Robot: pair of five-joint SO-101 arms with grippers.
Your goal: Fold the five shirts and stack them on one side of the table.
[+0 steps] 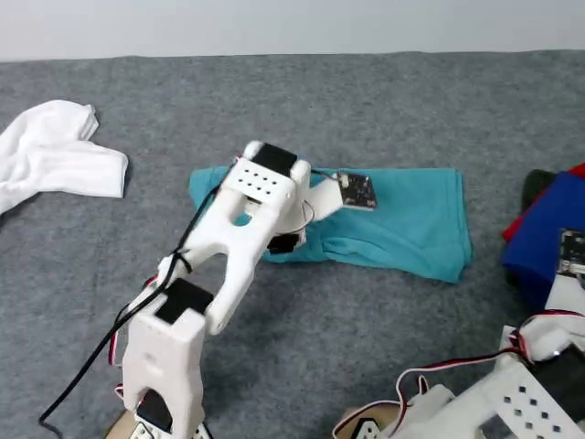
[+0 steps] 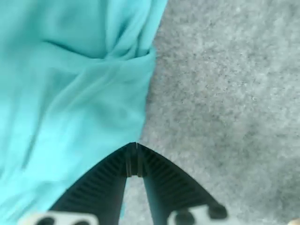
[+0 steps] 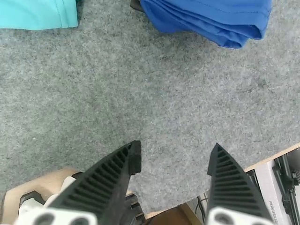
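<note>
So, the left arm (image 1: 233, 229) reaches from the near edge to mid-table, bent at the elbow, with its wrist over the near-left part of the teal shirt (image 1: 402, 219). The left gripper (image 2: 133, 157) is closed, tips pressed together right at the shirt's edge where cloth meets the grey mat (image 1: 366, 110). I can't tell whether any fabric is pinched between them.

The right arm (image 1: 512, 393) sits low at the near right corner. The right gripper (image 3: 176, 157) is partly open over bare mat and holds nothing, with the blue shirt (image 3: 211, 18) just beyond it.

In the high view the left arm covers the teal shirt's left portion and the gripper itself. The blue shirt (image 1: 548, 229) is cut by the right edge, with red cloth (image 1: 576, 174) and a dark cloth (image 1: 539, 187) peeking behind it, too little showing to identify. The white shirt (image 1: 55, 155) is cut by the left edge.

The teal shirt lies mid-table with its long axis left to right. It is partly folded and rumpled along the near side. The white shirt is crumpled at far left, well apart.
</note>
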